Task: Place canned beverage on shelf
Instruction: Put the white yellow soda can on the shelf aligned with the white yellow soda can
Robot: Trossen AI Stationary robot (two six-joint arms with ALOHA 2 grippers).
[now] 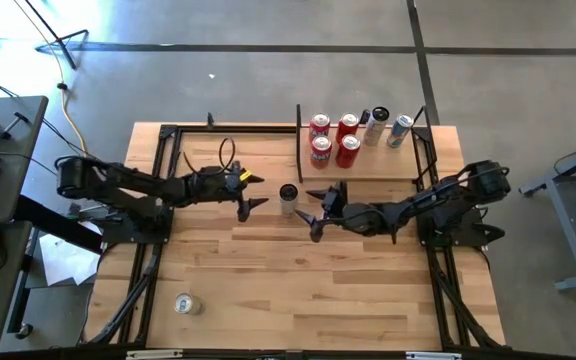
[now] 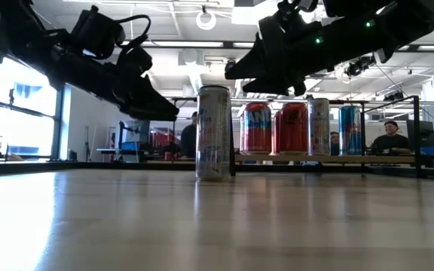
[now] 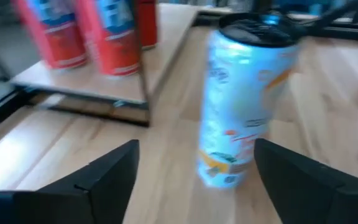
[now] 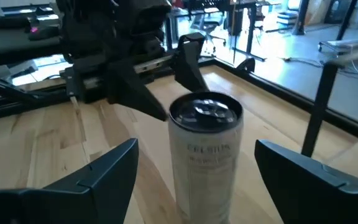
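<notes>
Can (image 1: 288,197) upright near bench (image 1: 298,290) middle, beside shelf (image 1: 368,170); left tool (image 1: 249,192) and right tool (image 1: 318,211) flank it, both spread, neither gripping.

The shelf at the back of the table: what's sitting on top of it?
On the shelf stand six upright cans: four red cans in a cluster, then two pale cans beside them. In the low view, the front cans hide those behind.
</notes>
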